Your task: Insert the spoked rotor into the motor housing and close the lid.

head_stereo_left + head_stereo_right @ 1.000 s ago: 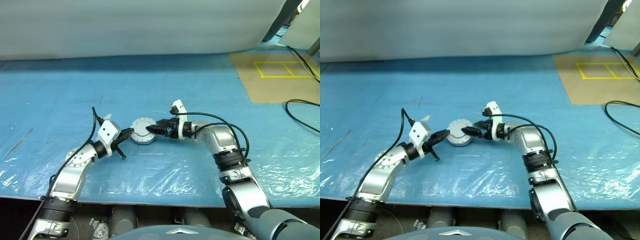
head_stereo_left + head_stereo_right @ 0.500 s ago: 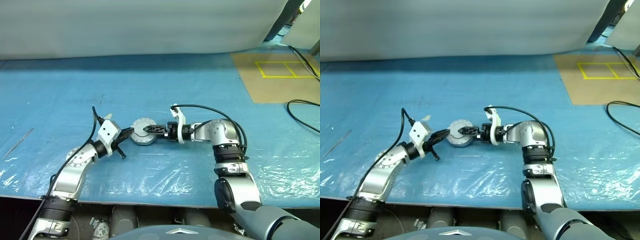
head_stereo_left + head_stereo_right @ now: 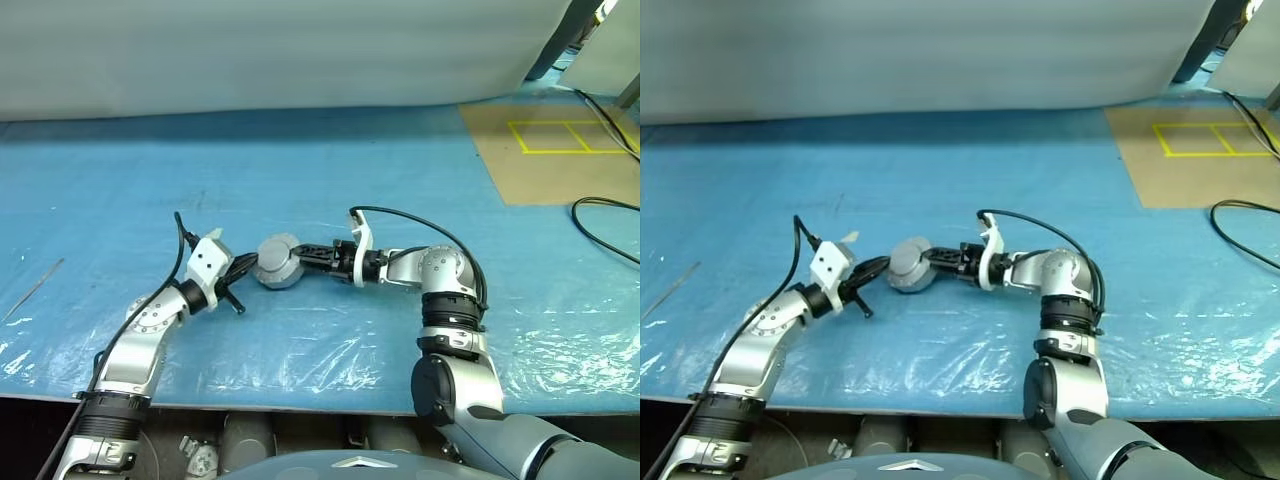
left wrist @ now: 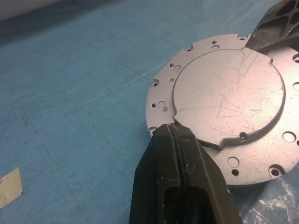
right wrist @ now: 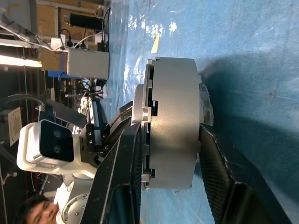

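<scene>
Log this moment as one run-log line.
right gripper: jaws clamped across motor housing | motor housing: roughly flat | left gripper: jaws shut, tip at its rim

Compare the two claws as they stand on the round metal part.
The left claw has its fingers pressed shut, tips at the edge of the motor housing; the right claw has its fingers spread, one on each flat face of the housing. The left claw reaches in from the robot's left, the right claw from the right. Both are black, two-fingered, and meet at the same housing.
</scene>
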{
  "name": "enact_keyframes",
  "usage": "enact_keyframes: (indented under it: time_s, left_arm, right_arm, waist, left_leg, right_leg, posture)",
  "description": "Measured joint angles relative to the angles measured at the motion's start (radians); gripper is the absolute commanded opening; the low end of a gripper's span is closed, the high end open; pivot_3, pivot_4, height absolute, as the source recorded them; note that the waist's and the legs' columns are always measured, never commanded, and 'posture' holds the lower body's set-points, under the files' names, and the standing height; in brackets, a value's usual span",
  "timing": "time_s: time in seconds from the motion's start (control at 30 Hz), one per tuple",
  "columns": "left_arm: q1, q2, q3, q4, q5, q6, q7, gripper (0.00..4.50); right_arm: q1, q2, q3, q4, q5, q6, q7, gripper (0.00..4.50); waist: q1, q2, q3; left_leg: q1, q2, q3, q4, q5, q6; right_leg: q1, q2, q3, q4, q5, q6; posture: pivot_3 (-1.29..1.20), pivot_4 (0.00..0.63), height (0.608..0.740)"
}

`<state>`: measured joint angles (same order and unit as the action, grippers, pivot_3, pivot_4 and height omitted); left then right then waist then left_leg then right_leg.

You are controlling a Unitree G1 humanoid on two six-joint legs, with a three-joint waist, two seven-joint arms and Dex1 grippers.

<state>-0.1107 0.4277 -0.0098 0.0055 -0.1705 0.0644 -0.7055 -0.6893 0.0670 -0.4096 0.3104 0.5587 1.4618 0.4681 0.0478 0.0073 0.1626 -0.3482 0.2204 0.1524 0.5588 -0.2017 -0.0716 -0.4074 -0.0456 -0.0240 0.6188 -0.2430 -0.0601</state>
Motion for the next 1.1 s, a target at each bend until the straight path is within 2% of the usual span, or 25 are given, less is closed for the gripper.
enact_keyframes:
  time_s: [0.17, 0.3, 0.43, 0.63, 0.77, 0.87, 1.0, 1.1]
  left_arm:
    - [0.0, -0.004, 0.002, 0.004, 0.0, -0.003, 0.0, 0.0]
    - [0.0, -0.074, 0.044, 0.015, -0.052, 0.025, 0.033, 0.0]
    - [-0.018, -0.146, 0.122, 0.015, -0.172, 0.083, 0.083, 0.0]
    - [-0.04, -0.18, 0.286, 0.008, -0.382, 0.193, 0.147, 0.0]
    - [-0.017, -0.209, 0.315, -0.018, -0.503, 0.298, 0.152, 0.0]
    - [-0.014, -0.246, 0.337, -0.042, -0.607, 0.371, 0.173, 0.61]
    - [-0.01, -0.303, 0.358, -0.081, -0.75, 0.447, 0.215, 1.96]
    - [-0.015, -0.323, 0.369, -0.099, -0.808, 0.469, 0.249, 2.99]
  right_arm:
    - [0.001, 0.002, 0.0, -0.001, 0.0, 0.0, -0.005, 1.34]
    - [0.007, 0.002, 0.032, -0.015, 0.0, -0.016, -0.004, 1.34]
    - [0.011, 0.034, 0.032, -0.002, 0.003, -0.079, -0.012, 1.34]
    - [-0.001, 0.051, -0.099, 0.049, 0.084, -0.204, -0.081, 1.34]
    - [-0.029, 0.051, -0.167, 0.053, 0.177, -0.279, -0.116, 1.34]
    - [-0.035, 0.051, -0.167, 0.054, 0.228, -0.303, -0.132, 1.34]
    - [-0.035, 0.051, -0.161, 0.055, 0.272, -0.337, -0.143, 1.34]
    - [-0.035, 0.051, -0.152, 0.059, 0.289, -0.359, -0.145, 1.34]
  waist:
    - [0.0, 0.0, 0.0]
    - [-0.004, 0.0, 0.0]
    - [-0.008, -0.001, 0.001]
    - [-0.002, -0.002, 0.002]
    - [-0.001, -0.004, 0.003]
    - [-0.001, -0.004, 0.004]
    - [-0.003, -0.004, 0.004]
    - [-0.003, -0.004, 0.004]
  left_leg:
    - [0.0, 0.0, 0.0, 0.0, 0.0, 0.0]
    - [0.0, 0.0, 0.0, 0.0, 0.0, 0.0]
    - [-0.001, 0.003, 0.0, 0.0, 0.0, 0.0]
    - [-0.003, 0.001, 0.0, 0.0, 0.0, 0.0]
    - [-0.003, 0.002, 0.0, -0.002, 0.0, -0.001]
    - [-0.003, 0.002, 0.0, -0.002, -0.001, -0.001]
    - [-0.003, 0.002, 0.0, -0.003, -0.001, -0.002]
    - [-0.003, 0.002, 0.0, -0.002, -0.001, -0.002]
  right_leg:
    - [0.0, 0.0, 0.0, 0.0, 0.0, 0.0]
    - [0.0, 0.0, 0.0, 0.0, 0.0, 0.0]
    - [-0.001, 0.003, 0.0, 0.0, -0.001, -0.001]
    - [-0.002, 0.002, 0.001, -0.002, 0.002, 0.003]
    - [-0.002, 0.003, 0.0, -0.002, 0.002, 0.003]
    - [-0.002, 0.004, 0.0, -0.002, 0.002, 0.003]
    - [-0.002, 0.004, 0.0, -0.002, 0.002, 0.003]
    - [-0.002, 0.005, 0.0, -0.002, 0.002, 0.003]
  posture:
    - [0.0, 0.15, 0.74]
    - [0.0, 0.15, 0.74]
    - [0.0, 0.15, 0.74]
    - [0.0, 0.15, 0.74]
    - [0.0, 0.15, 0.74]
    - [0.0, 0.15, 0.74]
    - [0.0, 0.15, 0.74]
    - [0.0, 0.15, 0.74]
